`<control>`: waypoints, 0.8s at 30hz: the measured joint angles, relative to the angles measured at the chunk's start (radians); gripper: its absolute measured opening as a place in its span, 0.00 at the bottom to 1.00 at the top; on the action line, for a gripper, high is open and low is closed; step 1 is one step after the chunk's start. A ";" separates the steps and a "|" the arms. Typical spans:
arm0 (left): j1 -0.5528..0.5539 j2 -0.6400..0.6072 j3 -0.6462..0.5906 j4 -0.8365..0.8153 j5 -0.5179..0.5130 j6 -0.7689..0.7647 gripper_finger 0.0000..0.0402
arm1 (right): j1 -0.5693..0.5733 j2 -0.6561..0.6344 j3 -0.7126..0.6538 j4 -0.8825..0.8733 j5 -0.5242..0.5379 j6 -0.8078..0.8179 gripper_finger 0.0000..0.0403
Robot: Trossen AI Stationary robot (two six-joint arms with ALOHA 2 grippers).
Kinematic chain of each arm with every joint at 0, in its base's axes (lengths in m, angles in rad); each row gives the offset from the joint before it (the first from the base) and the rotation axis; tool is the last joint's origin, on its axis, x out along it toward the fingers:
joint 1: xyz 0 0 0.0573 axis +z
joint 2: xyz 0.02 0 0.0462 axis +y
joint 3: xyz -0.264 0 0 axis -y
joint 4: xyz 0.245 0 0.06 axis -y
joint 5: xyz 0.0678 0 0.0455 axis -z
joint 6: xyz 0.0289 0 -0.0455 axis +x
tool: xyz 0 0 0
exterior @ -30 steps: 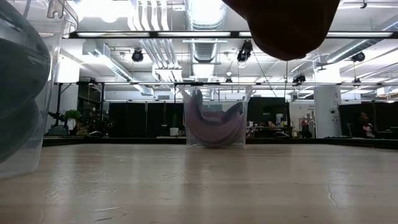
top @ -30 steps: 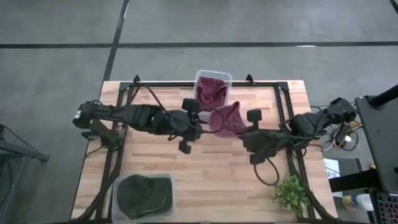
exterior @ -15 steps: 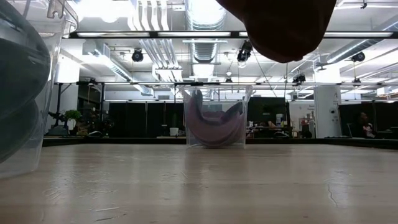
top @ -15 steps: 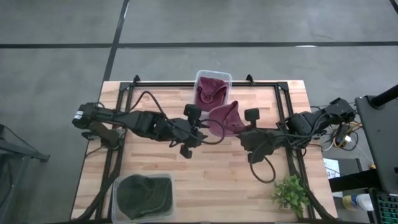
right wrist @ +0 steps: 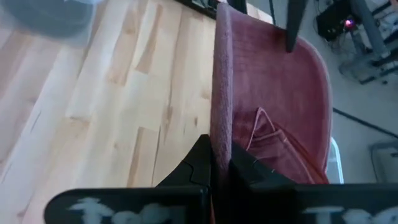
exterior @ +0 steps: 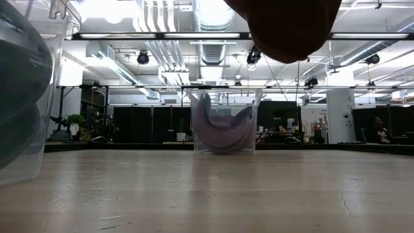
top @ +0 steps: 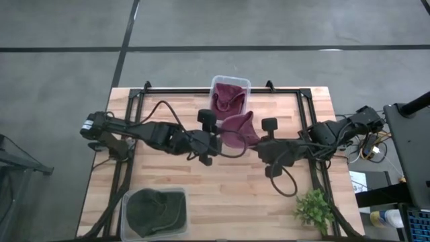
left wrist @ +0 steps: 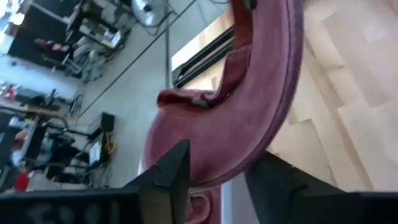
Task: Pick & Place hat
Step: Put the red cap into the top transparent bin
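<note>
A maroon hat [top: 236,129] hangs in the air over the table's middle, between my two grippers. In the low view the maroon hat [exterior: 284,29] shows well above the tabletop. My left gripper [top: 219,138] is at the hat's left side and my right gripper [top: 257,144] at its right side; the right is shut on it, the left partly open and closing around it. Just beyond, at the far edge, stands a clear bin [top: 230,82] with a second maroon hat [top: 227,99] in it. My left gripper [left wrist: 221,177] has the hat's curved rim [left wrist: 231,163] between its two fingers, coming level from the table's left. The hat is lifted clear of the table. My right gripper [right wrist: 221,158] pinches the hat's thin edge [right wrist: 221,124] between its two fingers, coming level from the table's right. The edge stands on end in the hold, and the hat's hollow inside [right wrist: 273,93] faces away to one side.
A clear bin [top: 180,195] at the near left corner holds a dark green hat [top: 154,210]. A small green plant [top: 314,210] stands at the near right corner. Bare wood [top: 235,195] lies between them.
My right gripper has carried the hat a little toward the table's left, still lifted clear. The right gripper's hold is unchanged.
</note>
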 joint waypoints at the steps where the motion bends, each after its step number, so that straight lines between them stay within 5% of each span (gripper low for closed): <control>1: 0.001 0.000 0.000 0.001 -0.008 -0.007 0.31 | -0.003 0.000 0.000 -0.002 0.004 0.013 0.02; 7: -0.002 0.002 -0.003 -0.021 0.038 -0.033 0.04 | -0.004 -0.002 0.001 0.002 0.011 0.035 0.03; 15: 0.001 0.002 -0.003 -0.017 0.019 -0.059 0.02 | -0.006 0.000 0.002 -0.003 0.143 0.100 0.07; 24: 0.001 0.002 0.000 -0.042 -0.067 -0.067 0.02 | -0.011 0.003 0.000 -0.031 0.277 0.194 0.40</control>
